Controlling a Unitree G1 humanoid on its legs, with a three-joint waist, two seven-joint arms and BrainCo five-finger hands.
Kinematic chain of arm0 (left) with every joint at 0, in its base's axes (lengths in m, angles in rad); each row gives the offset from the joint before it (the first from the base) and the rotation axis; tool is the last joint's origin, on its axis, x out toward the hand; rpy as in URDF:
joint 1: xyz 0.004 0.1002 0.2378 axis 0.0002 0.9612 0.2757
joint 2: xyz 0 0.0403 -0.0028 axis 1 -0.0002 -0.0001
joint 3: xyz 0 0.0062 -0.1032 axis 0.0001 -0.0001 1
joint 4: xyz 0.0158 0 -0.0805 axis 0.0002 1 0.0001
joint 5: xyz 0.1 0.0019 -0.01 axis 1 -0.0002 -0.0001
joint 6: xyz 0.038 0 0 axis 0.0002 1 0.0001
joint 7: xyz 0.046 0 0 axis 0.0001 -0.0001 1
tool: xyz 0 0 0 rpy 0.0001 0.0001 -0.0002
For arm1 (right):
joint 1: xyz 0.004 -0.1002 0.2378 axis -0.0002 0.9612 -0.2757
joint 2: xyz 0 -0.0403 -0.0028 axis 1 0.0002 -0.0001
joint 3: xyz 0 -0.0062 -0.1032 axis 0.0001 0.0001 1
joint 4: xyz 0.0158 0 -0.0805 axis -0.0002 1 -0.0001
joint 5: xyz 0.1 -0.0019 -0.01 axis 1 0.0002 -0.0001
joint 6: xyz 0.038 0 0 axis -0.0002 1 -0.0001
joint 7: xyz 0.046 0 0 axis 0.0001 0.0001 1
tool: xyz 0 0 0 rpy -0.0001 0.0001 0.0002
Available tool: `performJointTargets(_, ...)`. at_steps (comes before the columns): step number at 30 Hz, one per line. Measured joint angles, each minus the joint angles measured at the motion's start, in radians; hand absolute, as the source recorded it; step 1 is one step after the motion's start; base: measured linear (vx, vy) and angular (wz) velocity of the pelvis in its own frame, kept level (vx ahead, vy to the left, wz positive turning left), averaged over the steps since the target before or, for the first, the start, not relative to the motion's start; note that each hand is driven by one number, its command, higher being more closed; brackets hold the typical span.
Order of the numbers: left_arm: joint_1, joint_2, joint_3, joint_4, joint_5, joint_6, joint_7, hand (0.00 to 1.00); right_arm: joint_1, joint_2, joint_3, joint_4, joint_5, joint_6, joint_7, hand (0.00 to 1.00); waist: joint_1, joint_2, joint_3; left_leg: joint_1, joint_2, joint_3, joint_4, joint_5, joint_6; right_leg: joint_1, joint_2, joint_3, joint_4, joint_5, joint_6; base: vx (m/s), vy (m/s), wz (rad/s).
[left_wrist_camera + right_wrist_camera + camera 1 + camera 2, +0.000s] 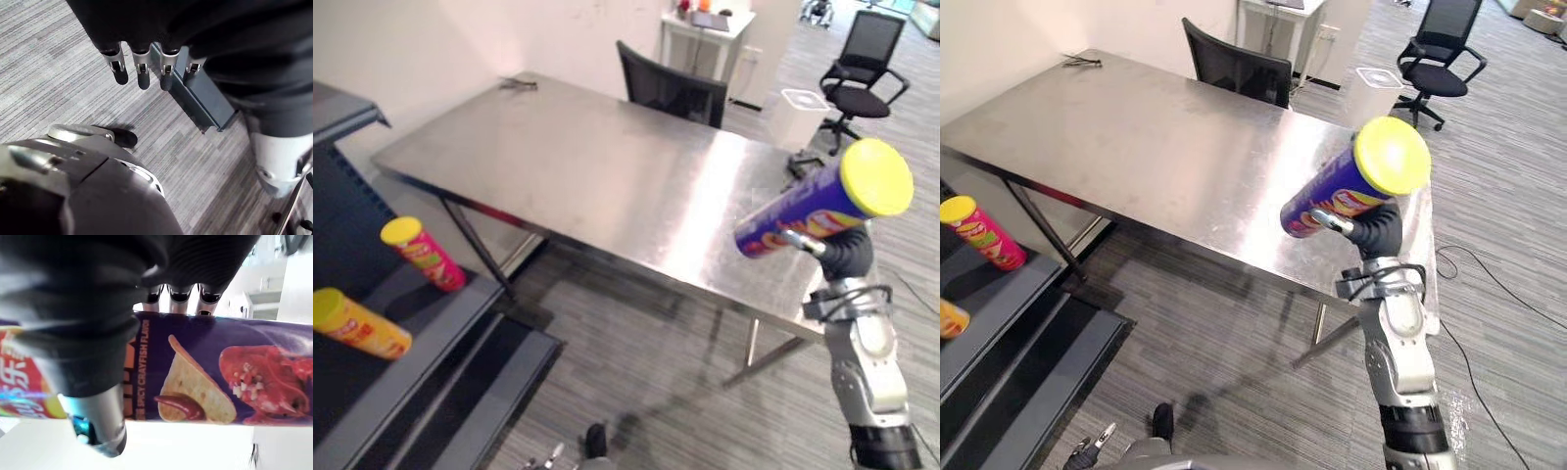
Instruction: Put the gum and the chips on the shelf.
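Eye views overlook one table (607,166); wrist views sit close, the right one against the chips can (220,357).

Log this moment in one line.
right hand: shut on purple can, held up tilted | left hand: open, idle near floor | shelf: red can, orange can

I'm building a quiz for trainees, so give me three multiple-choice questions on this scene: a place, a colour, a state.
1. Where is the purple chips can? A. On the shelf. B. In the right hand. C. On the table.
2. What colour is its lid? A. Yellow. B. Red. C. White.
3. How is the left hand? A. Open, empty. B. Shut on a can. C. Pressing a chair.
Answers: 1 B, its fingers curl round the can; 2 A, the round end is yellow; 3 A, straight fingers hang over the floor.
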Motion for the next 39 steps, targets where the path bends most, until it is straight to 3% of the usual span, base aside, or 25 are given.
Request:
performJointTargets(6, 0.019, 0.000, -0.020, 0.000, 0.002, -0.001, -0.021, 0.00, 0.061, 0.023, -0.083, -0.007, 0.000, -0.002, 0.000, 1.00, -0.040, 0.023, -0.021, 0.016, 0.001, 0.026, 0.000, -0.005, -0.002, -0.001, -0.004, 0.026, 0.001, 0.000, 0.000, 0.01, 0.000, -0.13)
performJointTargets(16, 0.028, -0.001, -0.037, 0.000, 0.029, -0.001, -0.022, 0.00, 0.119, 0.072, -0.127, -0.002, -0.006, -0.002, -0.004, 1.00, -0.052, 0.048, -0.038, 0.052, -0.001, 0.047, 0.001, -0.013, -0.001, 0.018, -0.011, 0.044, 0.014, 0.000, 0.002, 0.02, -0.005, -0.07)
performJointTargets(18, 0.026, -0.001, -0.036, 0.000, 0.029, -0.001, -0.022, 0.00, 0.120, 0.082, -0.124, -0.002, -0.006, -0.002, -0.005, 1.00, -0.055, 0.056, -0.030, 0.057, -0.003, 0.028, 0.007, -0.015, 0.000, 0.013, -0.023, 0.026, 0.070, -0.033, 0.002, -0.02, -0.004, 0.24)
performJointTargets(21, 0.021, 0.000, -0.035, -0.005, 0.030, -0.001, -0.022, 0.00, 0.106, 0.084, -0.093, -0.002, -0.006, -0.002, -0.010, 1.00, -0.053, 0.059, -0.003, 0.003, 0.003, -0.014, 0.142, -0.068, 0.003, -0.005, -0.048, -0.005, 0.185, -0.097, -0.003, -0.07, -0.003, 0.40)
performJointTargets(24, 0.021, -0.008, -0.034, -0.012, 0.030, -0.001, -0.020, 0.00, 0.050, 0.082, -0.007, 0.007, -0.005, -0.004, -0.016, 1.00, -0.050, 0.082, 0.021, -0.051, 0.026, -0.073, 0.191, -0.063, -0.007, -0.023, -0.029, -0.045, 0.226, -0.114, -0.023, -0.16, -0.054, 0.47)
performJointTargets(27, 0.021, -0.030, -0.018, -0.035, 0.020, -0.001, -0.013, 0.00, -0.036, 0.072, 0.052, 0.010, -0.005, -0.004, -0.022, 1.00, -0.040, 0.114, 0.046, -0.115, 0.048, -0.127, 0.131, 0.017, -0.044, -0.105, -0.005, -0.114, 0.328, -0.148, -0.075, -0.22, -0.097, 0.64)
performJointTargets(28, 0.017, -0.035, -0.018, -0.041, 0.020, 0.000, -0.003, 0.00, -0.054, 0.067, 0.046, 0.010, -0.006, -0.005, -0.029, 1.00, -0.031, 0.133, 0.065, -0.131, 0.065, -0.105, 0.109, -0.026, -0.041, -0.103, 0.005, -0.164, 0.329, -0.149, -0.083, -0.24, -0.104, 1.20)
performJointTargets(29, 0.007, -0.035, -0.025, -0.040, 0.020, 0.005, 0.006, 0.00, -0.051, 0.061, 0.026, 0.012, -0.006, -0.006, -0.038, 1.00, -0.032, 0.112, 0.075, -0.163, 0.082, -0.019, 0.144, -0.114, -0.006, -0.095, -0.023, -0.234, 0.305, -0.145, -0.103, -0.24, -0.087, 1.36)
performJointTargets(31, -0.007, -0.030, -0.023, -0.038, 0.018, 0.012, 0.011, 0.00, -0.063, 0.062, -0.011, 0.032, -0.006, -0.008, -0.052, 1.00, -0.030, 0.099, 0.089, -0.176, 0.095, 0.107, 0.255, -0.096, 0.067, -0.082, -0.069, -0.302, 0.305, -0.150, -0.130, -0.19, -0.112, 1.35)
performJointTargets(32, 0.001, -0.031, -0.023, -0.037, 0.018, 0.018, 0.015, 0.00, -0.064, 0.060, -0.038, 0.036, -0.006, -0.012, -0.073, 1.00, -0.035, 0.092, 0.093, -0.169, 0.112, 0.179, 0.351, -0.095, 0.071, -0.068, -0.093, -0.359, 0.293, -0.144, -0.135, -0.17, -0.139, 1.67)
performJointTargets(34, 0.021, -0.041, -0.020, -0.034, 0.018, 0.019, 0.015, 0.00, -0.060, 0.060, -0.082, 0.036, -0.008, -0.030, -0.090, 1.00, -0.056, 0.121, 0.083, -0.143, 0.153, 0.220, 0.446, -0.123, 0.071, -0.051, -0.109, -0.445, 0.287, -0.136, -0.122, -0.11, -0.051, 1.47)
performJointTargets(35, 0.022, -0.049, -0.015, -0.014, 0.018, 0.019, 0.016, 0.00, -0.052, 0.059, -0.109, 0.037, -0.009, -0.039, -0.096, 1.00, -0.056, 0.140, 0.078, -0.106, 0.181, 0.231, 0.469, -0.145, 0.054, -0.051, -0.117, -0.489, 0.289, -0.126, -0.106, -0.09, 0.050, 1.25)
performJointTargets(39, 0.019, -0.054, -0.015, 0.030, 0.019, 0.020, 0.015, 0.00, -0.004, 0.060, -0.195, 0.039, -0.012, -0.039, -0.115, 1.00, -0.068, 0.156, 0.072, 0.007, 0.229, 0.282, 0.371, -0.146, 0.030, -0.067, -0.164, -0.616, 0.338, -0.119, -0.091, -0.07, 0.159, 1.12)
